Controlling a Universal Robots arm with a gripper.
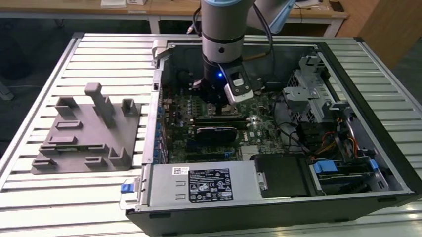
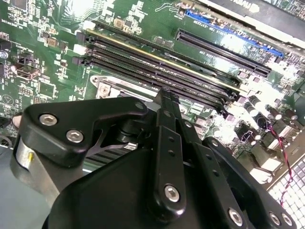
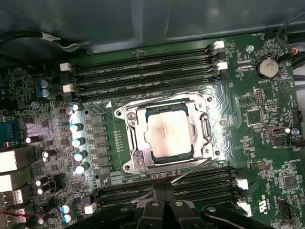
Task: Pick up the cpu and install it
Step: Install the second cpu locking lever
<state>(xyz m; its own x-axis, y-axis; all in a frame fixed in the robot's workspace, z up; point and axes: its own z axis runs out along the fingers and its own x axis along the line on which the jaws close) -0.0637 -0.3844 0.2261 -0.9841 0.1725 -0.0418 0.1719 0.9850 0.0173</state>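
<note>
In the exterior view the arm (image 1: 224, 44) reaches straight down from the top centre of the frame into the open computer case (image 1: 277, 210), which lies on its side across the right half of the picture. The gripper (image 1: 216, 101) hangs low over the green motherboard (image 1: 264, 123), a small blue light glowing on the wrist above it.

In the first wrist view the cpu (image 3: 167, 137) lies flat in its socket, pale silver top upward, with the metal socket frame (image 3: 129, 143) around it. Faint print runs across the chip's top but is too fine to make out. The gripper's fingers (image 3: 153, 210) are drawn together with nothing between them, and they stand apart from the chip, over the near memory slots (image 3: 200, 183). In the second wrist view the black linkages of the gripper (image 2: 167, 98) likewise meet in a narrow closed line above the board.

Writing shows in several places, all small:
- white lettering along the far memory slots (image 3: 143, 74)
- a white sticker (image 1: 179, 171) and a black printed label (image 1: 211, 187) on the power supply (image 1: 165, 190), lower centre of the exterior view
- white markings near the coin battery (image 3: 267, 67)

At centre left of the exterior view the grey fixture block (image 1: 86, 133) stands on the slatted table (image 1: 59, 207) — beside the case, not touching it.
</note>
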